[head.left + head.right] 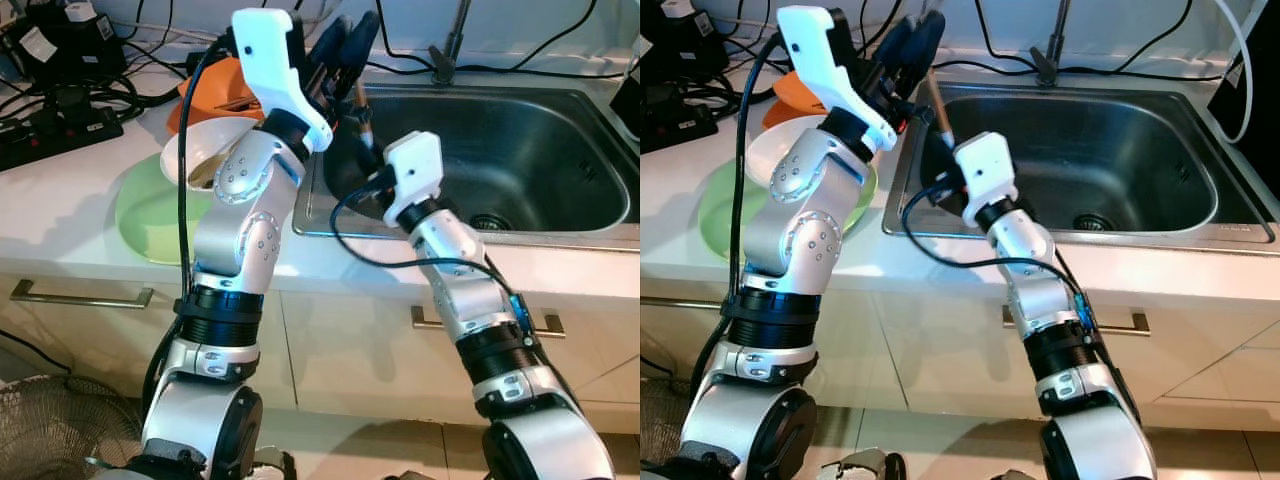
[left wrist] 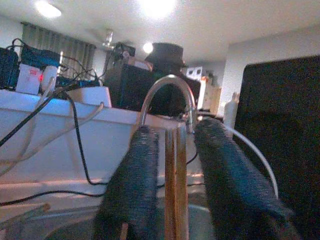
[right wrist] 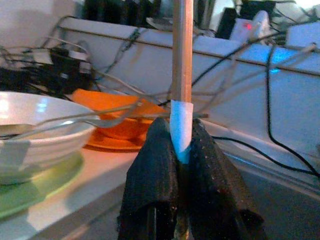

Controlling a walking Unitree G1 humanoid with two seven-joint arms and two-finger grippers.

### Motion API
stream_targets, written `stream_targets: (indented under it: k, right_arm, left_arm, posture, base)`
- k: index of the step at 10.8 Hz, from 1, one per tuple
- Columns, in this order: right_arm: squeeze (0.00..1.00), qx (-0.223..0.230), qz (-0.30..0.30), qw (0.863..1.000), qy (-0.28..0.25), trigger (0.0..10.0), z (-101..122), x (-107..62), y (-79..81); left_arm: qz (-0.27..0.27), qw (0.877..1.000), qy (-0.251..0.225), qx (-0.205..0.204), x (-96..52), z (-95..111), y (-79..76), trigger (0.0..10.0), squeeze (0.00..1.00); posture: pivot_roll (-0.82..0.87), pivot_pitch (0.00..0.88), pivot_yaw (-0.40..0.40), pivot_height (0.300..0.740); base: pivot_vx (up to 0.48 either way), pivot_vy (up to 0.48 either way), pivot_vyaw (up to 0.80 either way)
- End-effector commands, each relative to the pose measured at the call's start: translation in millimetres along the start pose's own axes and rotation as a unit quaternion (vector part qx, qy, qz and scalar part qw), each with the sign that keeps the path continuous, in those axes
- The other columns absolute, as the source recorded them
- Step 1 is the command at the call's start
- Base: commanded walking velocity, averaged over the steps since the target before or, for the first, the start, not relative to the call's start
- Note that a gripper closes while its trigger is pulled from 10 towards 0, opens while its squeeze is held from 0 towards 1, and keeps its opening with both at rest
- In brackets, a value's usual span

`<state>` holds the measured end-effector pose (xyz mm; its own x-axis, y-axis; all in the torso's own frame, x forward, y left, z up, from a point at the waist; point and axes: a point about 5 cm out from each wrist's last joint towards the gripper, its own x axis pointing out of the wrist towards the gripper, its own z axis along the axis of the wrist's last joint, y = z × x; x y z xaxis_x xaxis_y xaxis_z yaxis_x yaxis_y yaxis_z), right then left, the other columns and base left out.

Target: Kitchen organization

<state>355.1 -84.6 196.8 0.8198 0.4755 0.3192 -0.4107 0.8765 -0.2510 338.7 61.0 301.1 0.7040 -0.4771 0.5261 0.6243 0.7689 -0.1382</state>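
A thin wooden stick (image 3: 182, 50) with a blue tape band stands upright over the left end of the steel sink (image 1: 520, 150). My right gripper (image 3: 180, 125) is shut on it at the tape. In the left eye view the same wooden stick (image 1: 363, 112) rises from behind the white right wrist housing (image 1: 415, 170) up to my raised left gripper (image 1: 345, 45). In the left wrist view the stick (image 2: 175, 175) stands between the two black fingers (image 2: 135, 185), which are spread apart with a gap on one side.
On the counter left of the sink a white bowl (image 1: 205, 150) holding a fork (image 3: 75, 125) sits on a green plate (image 1: 150, 215), with orange dishes (image 1: 215, 90) behind. A power strip (image 1: 60, 125) and cables lie at the back left. The faucet (image 1: 445, 60) stands behind the sink.
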Motion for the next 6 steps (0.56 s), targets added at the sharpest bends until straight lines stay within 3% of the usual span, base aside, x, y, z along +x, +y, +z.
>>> stream_targets:
  k: [1,4,5,6]
  right_arm:
    - [0.00,-0.007,-0.008,1.000,0.004,0.0,1.8,3.6,-4.3]
    - [0.00,0.004,-0.089,0.994,0.067,0.0,-12.1,9.2,-29.1]
    - [0.00,0.003,-0.135,0.985,0.108,10.0,-18.3,11.0,-50.3]
    - [0.00,0.007,-0.149,0.981,0.122,10.0,-20.6,11.0,-59.5]
  left_arm:
    - [-0.005,1.000,-0.007,-0.003,0.2,5.2,-0.9,10.0,1.00]
    - [-0.020,1.000,0.008,-0.015,-12.2,-1.6,-2.1,10.0,1.00]
    - [-0.009,0.999,0.049,0.000,-25.0,-16.9,2.6,10.0,0.00]
    - [0.002,0.997,0.081,0.010,-33.4,-27.8,6.4,10.0,0.00]
  posture:
    - [0.07,0.046,0.041,0.740]
    - [0.09,0.039,0.039,0.740]
    - [0.09,0.033,0.040,0.740]
    - [0.09,0.032,0.040,0.740]
  base:
    - [0.000,0.000,0.00]
    - [0.000,0.000,0.00]
    - [0.000,0.000,0.00]
    - [0.000,0.000,0.00]
